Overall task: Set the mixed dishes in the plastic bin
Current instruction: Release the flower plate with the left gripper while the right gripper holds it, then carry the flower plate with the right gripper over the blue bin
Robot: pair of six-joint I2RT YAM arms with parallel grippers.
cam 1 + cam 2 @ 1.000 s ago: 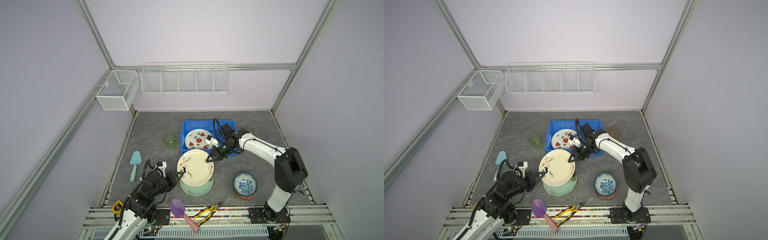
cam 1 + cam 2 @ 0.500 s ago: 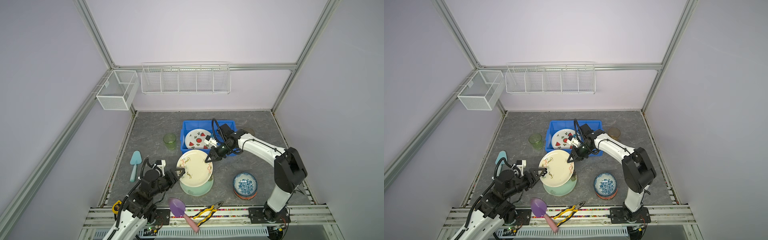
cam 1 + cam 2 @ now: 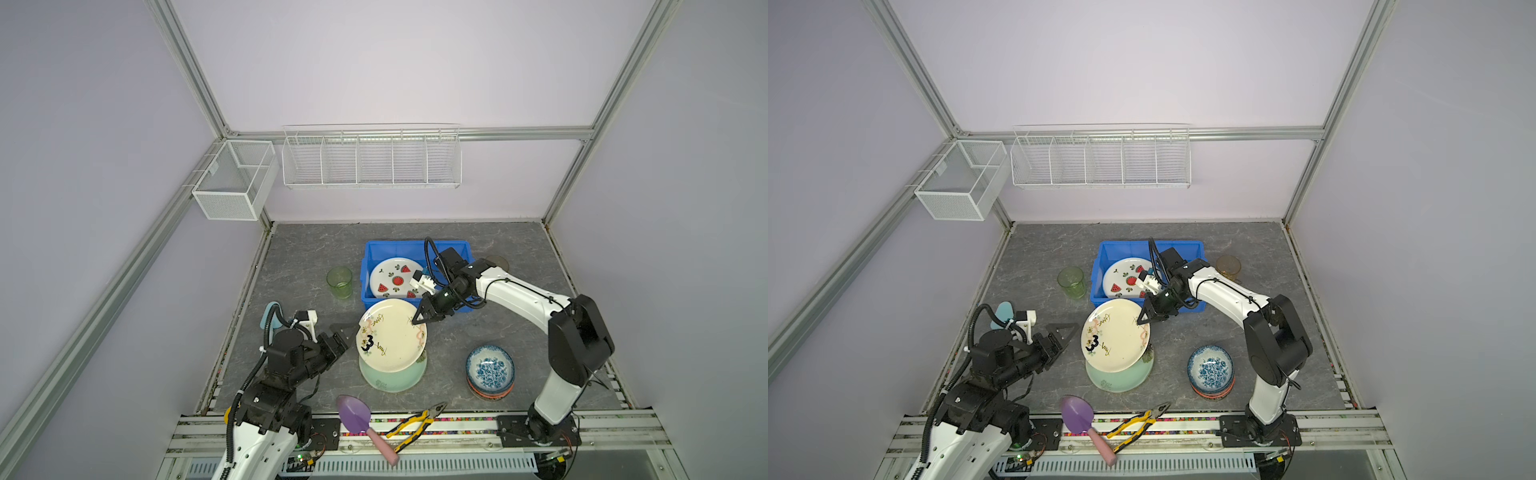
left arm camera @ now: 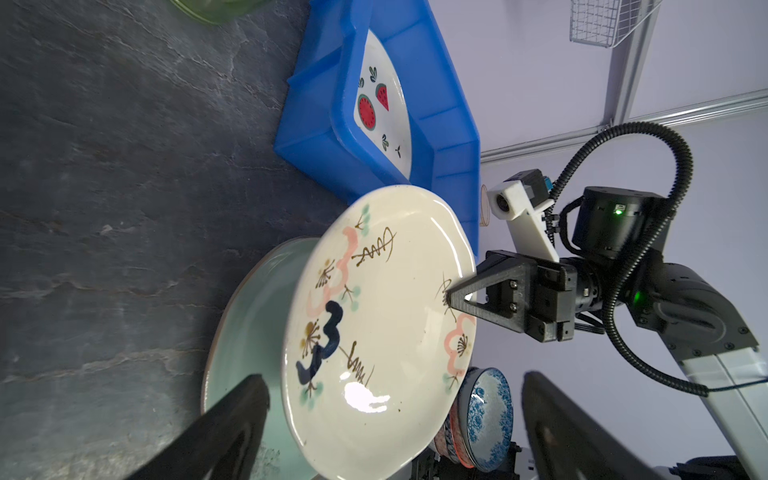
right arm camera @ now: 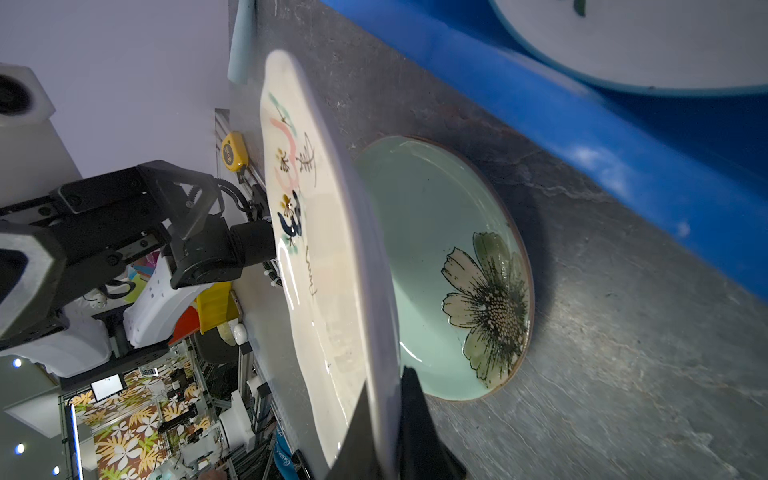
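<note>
Holding the cream plate (image 3: 392,336) tilted above the table (image 3: 299,257), just in front of the blue plastic bin (image 3: 411,245) in both top views.

We see the right pincer (image 3: 415,321) pinching the plate's upper right rim, one finger on each face, as the right wrist view shows edge-on. The left pincer (image 3: 349,338) stands spread wide at the plate's left edge, with the rim between its fingers in the left wrist view; whether they touch it we cannot tell. The plate hangs at the centre of the frame, slanted over the pale green flower plate (image 3: 390,380), which lies flat on the table. The watermelon plate (image 3: 392,276) sits inside the bin. Left of the bin stands the green tumbler (image 3: 340,281); to its right, behind the right arm, is the amber tumbler (image 3: 1228,266). At the lower right, the blue floral bowl (image 3: 489,368) tops a small stack.
</note>
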